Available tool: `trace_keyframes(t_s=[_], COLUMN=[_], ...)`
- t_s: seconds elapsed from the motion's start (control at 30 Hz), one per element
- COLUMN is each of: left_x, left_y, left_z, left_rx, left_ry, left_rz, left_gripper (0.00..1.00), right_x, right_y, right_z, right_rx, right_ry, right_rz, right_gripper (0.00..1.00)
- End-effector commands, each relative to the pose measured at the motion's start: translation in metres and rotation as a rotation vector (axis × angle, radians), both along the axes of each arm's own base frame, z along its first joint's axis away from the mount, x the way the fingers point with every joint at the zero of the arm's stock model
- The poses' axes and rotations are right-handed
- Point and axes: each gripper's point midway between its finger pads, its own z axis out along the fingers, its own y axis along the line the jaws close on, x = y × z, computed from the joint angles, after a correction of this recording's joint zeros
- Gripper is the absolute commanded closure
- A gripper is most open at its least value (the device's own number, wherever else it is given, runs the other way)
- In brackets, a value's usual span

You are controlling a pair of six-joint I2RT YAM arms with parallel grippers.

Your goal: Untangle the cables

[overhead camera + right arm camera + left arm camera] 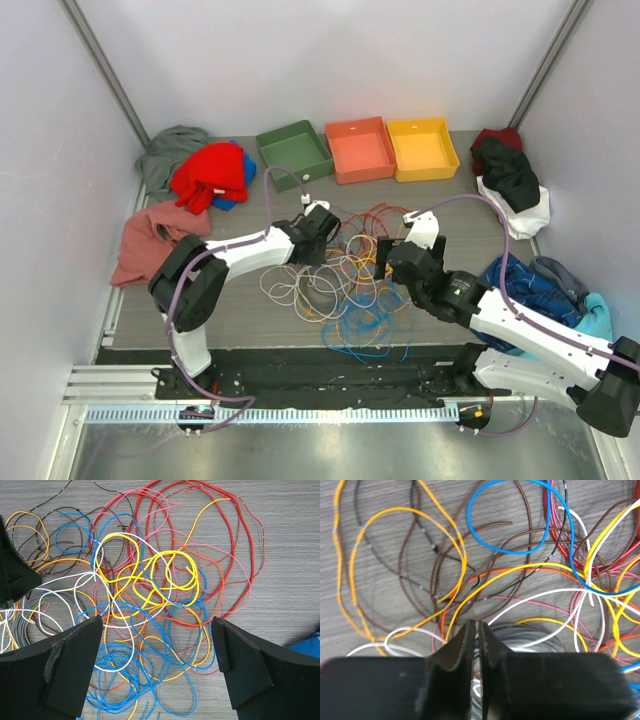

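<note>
The cables (350, 275) lie in one loose tangle on the grey table between my two arms. My left gripper (325, 235) hovers over the tangle's left part. In the left wrist view its jaws (475, 625) are shut with only a hairline gap, and no wire shows between them. Below them lie a grey coil (535, 632), brown, orange, yellow, white and blue loops (520, 515). My right gripper (395, 262) is over the tangle's right part. In the right wrist view it (157, 625) is wide open above blue loops (150, 680), yellow loops (150, 580) and red loops (235, 540).
A green bin (293, 152), an orange bin (359, 148) and a yellow bin (422, 147) stand at the back. Clothes lie at the sides: red (212, 175), grey (170, 150) and pink (150, 240) on the left, black and white (510, 180) and blue (540, 285) on the right.
</note>
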Motion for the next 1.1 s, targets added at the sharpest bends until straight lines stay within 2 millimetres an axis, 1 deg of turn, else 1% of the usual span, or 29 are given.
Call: trace_keyframes(t_s=[0.0, 0.03, 0.1, 0.13, 0.2, 0.23, 0.27, 0.3, 0.33, 0.37, 0.4, 0.5, 0.53, 0.57, 0.63, 0.67, 0.73, 0.77, 0.83, 0.9, 0.93, 1.03, 1.07], left_x=[0.005, 0.005, 0.002, 0.001, -0.003, -0.005, -0.009, -0.012, -0.015, -0.024, -0.028, -0.043, -0.050, -0.051, -0.051, -0.050, -0.045, -0.043, -0.036, -0.032, -0.030, -0.025, -0.024], left_y=[0.006, 0.008, 0.012, 0.013, 0.018, 0.019, 0.018, 0.016, 0.011, 0.001, -0.004, -0.015, -0.018, -0.019, -0.019, -0.018, -0.017, -0.017, -0.018, -0.016, -0.018, -0.022, -0.023], left_z=[0.046, 0.058, 0.065, 0.074, 0.078, 0.084, 0.082, 0.082, 0.080, 0.077, 0.074, 0.062, 0.060, 0.050, 0.044, 0.036, 0.033, 0.026, 0.026, 0.020, 0.022, 0.019, 0.019], left_rx=[-0.027, -0.042, -0.048, -0.062, -0.066, -0.086, -0.091, -0.105, -0.121, -0.140, -0.135, -0.039, -0.009, 0.030, 0.062, 0.084, 0.118, 0.142, 0.161, 0.192, 0.191, 0.202, 0.199], left_ry=[-0.099, -0.123, -0.135, -0.152, -0.158, -0.163, -0.154, -0.140, -0.124, -0.091, -0.084, -0.084, -0.079, -0.070, -0.063, -0.048, -0.050, -0.038, -0.054, -0.055, -0.063, -0.067, -0.068], left_rz=[0.017, 0.022, 0.024, 0.027, 0.032, 0.037, 0.027, 0.012, -0.012, -0.073, -0.101, -0.191, -0.221, -0.239, -0.244, -0.242, -0.232, -0.230, -0.216, -0.203, -0.201, -0.198, -0.194], left_gripper=[0.98, 1.00, 1.00, 1.00, 1.00, 0.99, 0.96, 0.81, 0.71, 0.61, 0.45, 0.34, 0.33, 0.33, 0.33, 0.33, 0.35, 0.36, 0.37, 0.39, 0.39, 0.46, 0.54], right_x=[0.004, 0.004, 0.004, 0.003, 0.003, 0.003, 0.003, 0.003, 0.003, 0.003, 0.003, 0.002, 0.002, 0.001, 0.001, 0.001, 0.001, 0.000, 0.000, 0.000, -0.001, -0.001, -0.001], right_y=[-0.001, 0.000, 0.001, 0.001, 0.001, 0.002, 0.002, 0.002, 0.002, 0.001, 0.002, 0.001, 0.001, 0.001, 0.000, 0.000, 0.000, 0.000, -0.002, -0.004, -0.004, -0.005, -0.005], right_z=[0.009, 0.009, 0.008, 0.008, 0.008, 0.008, 0.008, 0.008, 0.008, 0.009, 0.008, 0.007, 0.007, 0.008, 0.008, 0.007, 0.008, 0.009, 0.008, 0.010, 0.009, 0.008, 0.007], right_rx=[0.020, 0.022, 0.026, 0.028, 0.032, 0.038, 0.035, 0.038, 0.038, 0.041, 0.040, 0.040, 0.043, 0.048, 0.050, 0.046, 0.047, 0.051, 0.048, 0.051, 0.047, 0.050, 0.048], right_ry=[-0.034, -0.033, -0.030, -0.028, -0.029, -0.028, -0.028, -0.028, -0.029, -0.030, -0.028, -0.025, -0.026, -0.027, -0.029, -0.029, -0.031, -0.032, -0.034, -0.039, -0.039, -0.039, -0.038], right_rz=[-0.023, -0.021, -0.019, -0.018, -0.019, -0.019, -0.018, -0.017, -0.016, -0.019, -0.019, -0.018, -0.017, -0.019, -0.020, -0.020, -0.018, -0.019, -0.022, -0.024, -0.023, -0.026, -0.023], right_gripper=[0.02, 0.02, 0.02, 0.02, 0.02, 0.02, 0.02, 0.02, 0.02, 0.02, 0.02, 0.02, 0.02, 0.02, 0.02, 0.02, 0.02, 0.02, 0.02, 0.02, 0.02, 0.02, 0.02])
